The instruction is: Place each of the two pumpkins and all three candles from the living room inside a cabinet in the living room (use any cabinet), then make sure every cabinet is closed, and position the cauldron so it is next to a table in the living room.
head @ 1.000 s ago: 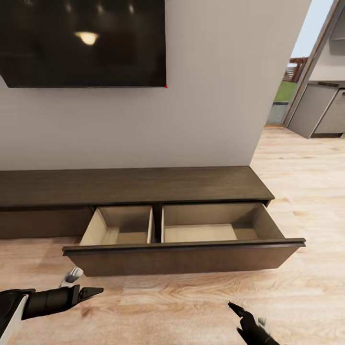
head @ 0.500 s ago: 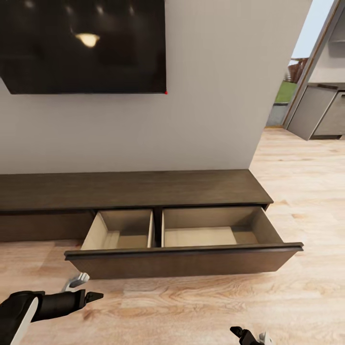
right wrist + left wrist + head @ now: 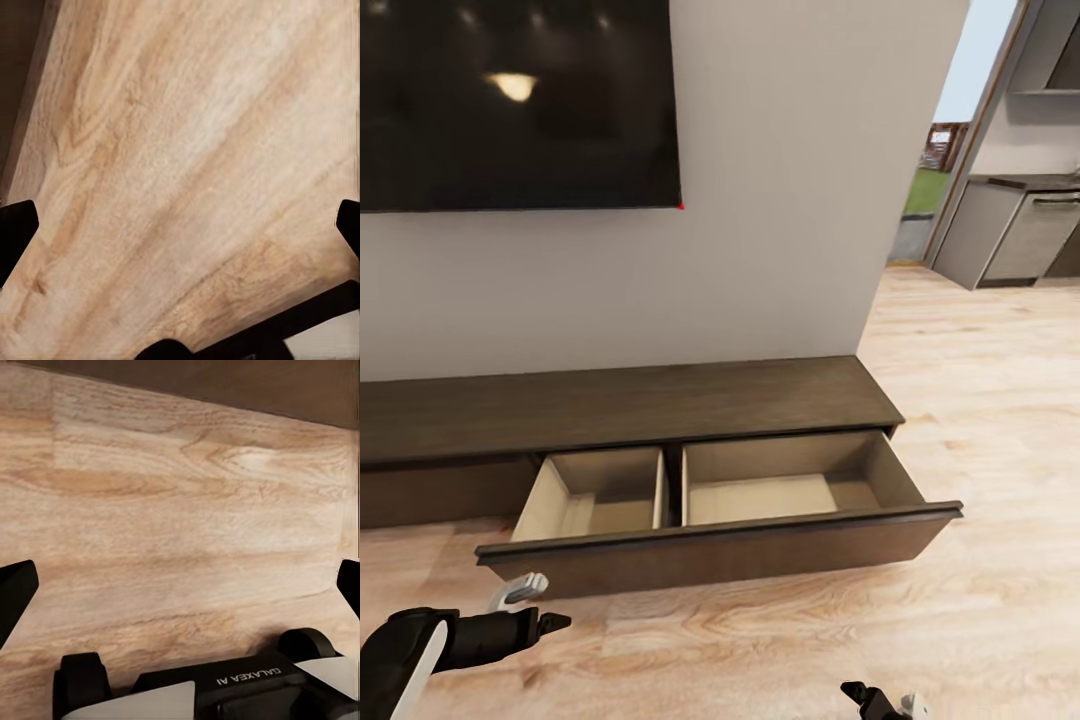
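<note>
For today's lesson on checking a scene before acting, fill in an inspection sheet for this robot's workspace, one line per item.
Surface: light wood plank floor, bare in front of the unit.
Job's things: long low dark-brown wood cabinet; its wide drawer is pulled open, both beige compartments hold nothing.
Clutter: nothing seen.
Hands: left hand and right hand both open, holding nothing, over the floor.
Cables: nothing seen.
Surroundings: black wall screen; grey kitchen units through the doorway.

Even, soft, shadowless render light
</note>
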Available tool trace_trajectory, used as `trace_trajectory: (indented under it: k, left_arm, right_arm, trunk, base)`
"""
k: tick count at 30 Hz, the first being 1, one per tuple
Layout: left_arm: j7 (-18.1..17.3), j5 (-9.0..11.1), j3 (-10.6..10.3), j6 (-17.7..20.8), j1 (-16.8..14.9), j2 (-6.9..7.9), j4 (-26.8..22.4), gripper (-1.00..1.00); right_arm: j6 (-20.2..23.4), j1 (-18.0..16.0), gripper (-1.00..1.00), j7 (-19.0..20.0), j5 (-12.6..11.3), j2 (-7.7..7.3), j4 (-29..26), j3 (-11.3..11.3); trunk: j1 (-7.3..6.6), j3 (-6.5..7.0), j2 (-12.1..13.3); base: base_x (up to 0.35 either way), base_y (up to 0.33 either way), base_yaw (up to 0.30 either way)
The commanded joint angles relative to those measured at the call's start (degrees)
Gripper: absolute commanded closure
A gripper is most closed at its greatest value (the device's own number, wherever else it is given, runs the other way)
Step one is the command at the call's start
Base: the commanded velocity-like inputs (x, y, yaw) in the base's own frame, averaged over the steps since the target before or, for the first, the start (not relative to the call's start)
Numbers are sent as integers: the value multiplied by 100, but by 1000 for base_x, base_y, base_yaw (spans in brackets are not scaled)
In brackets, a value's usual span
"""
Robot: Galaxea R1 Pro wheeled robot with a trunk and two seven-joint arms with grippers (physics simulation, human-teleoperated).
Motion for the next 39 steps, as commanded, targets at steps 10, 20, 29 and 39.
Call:
trace_trajectory:
  k: [10,20,29,39]
  left_arm:
    - [18,51,-4,43,-1,-48,-10,-100]
    - [23,43,-10,38,-1,-53,-10,-100]
    - [19,43,-10,27,-1,-53,-10,-100]
    - [19,50,-10,20,-1,-53,-12,-100]
  right_arm:
    - [-11,-3,-100,-32,-32,-36,8,47]
    - [-21,-3,-100,-38,-24,-21,45,64]
    - [-135,-3,-100,-39,-23,-26,59,68]
    - [-413,-3,-100,-39,-23,-48,63,82]
  trunk:
    - [-221,175,401]
    - [-441,345,802]
    - [-485,362,882]
    - [-485,332,882]
  base:
    - [0,0,-280]
    - [0,0,-282]
    - [0,0,-282]
    - [0,0,-279]
